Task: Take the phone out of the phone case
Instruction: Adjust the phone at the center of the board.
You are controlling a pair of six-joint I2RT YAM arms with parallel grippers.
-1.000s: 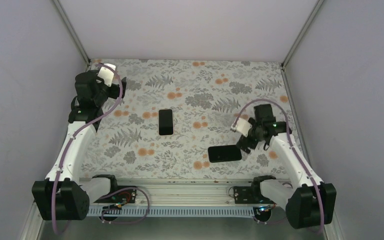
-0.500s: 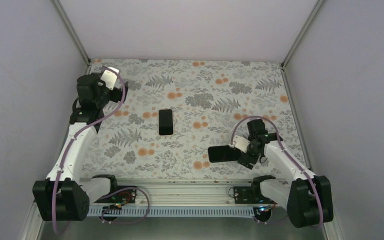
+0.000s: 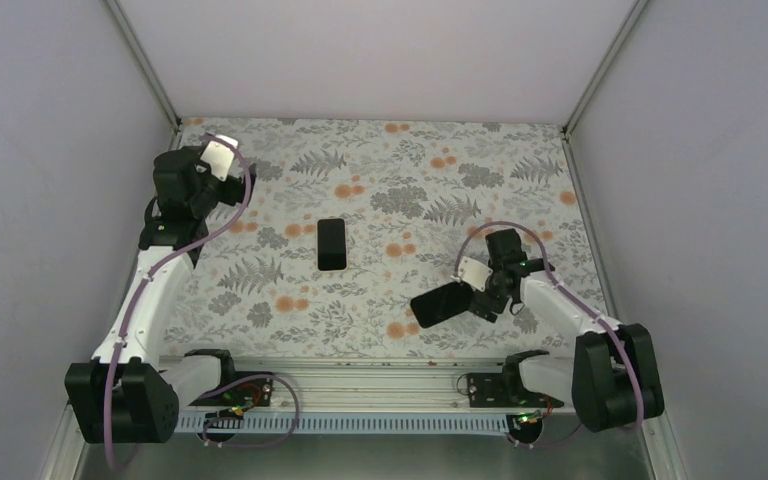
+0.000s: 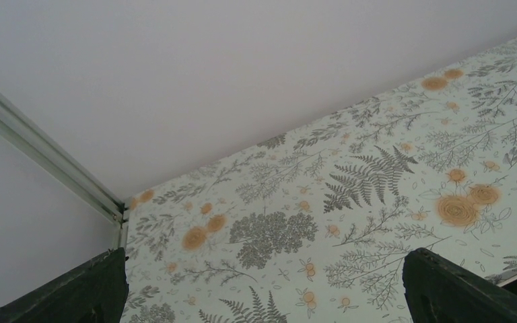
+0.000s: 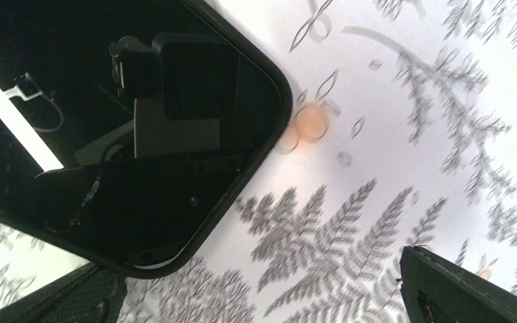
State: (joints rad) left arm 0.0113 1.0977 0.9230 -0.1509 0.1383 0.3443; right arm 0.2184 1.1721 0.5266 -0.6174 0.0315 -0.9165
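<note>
Your phone (image 3: 447, 303) lies flat and askew on the worktop (image 3: 410, 160), near its front edge and just beside the right fingers (image 5: 471, 293). Those fingers stand spread wide and hold nothing, and one rounded corner of the phone reaches toward the gap between them. The left fingers (image 4: 458, 293) are also released and empty, off by the far left corner, well apart from everything.

Expect a stiff, thin slab with some weight for its size. The face is glossy enough to mirror the wrist above it, so it will likely be slippery under the pads, and glass does not forgive hard point pressure. Lying flush, it offers little to pinch. You would probably do best to grip across the narrow width on the two long edges. If a case is on it, that should be the softer part, so start at a corner where a lip peels back most easily.

A lot is unclear. The right wrist view cuts off most of the phone, and reflections cover what remains. You cannot tell whether a case still wraps it. A second dark rectangle (image 3: 331, 245) sits mid-worktop, too small to identify as case or handset. Whether a right fingertip touches the phone is not visible.
</note>
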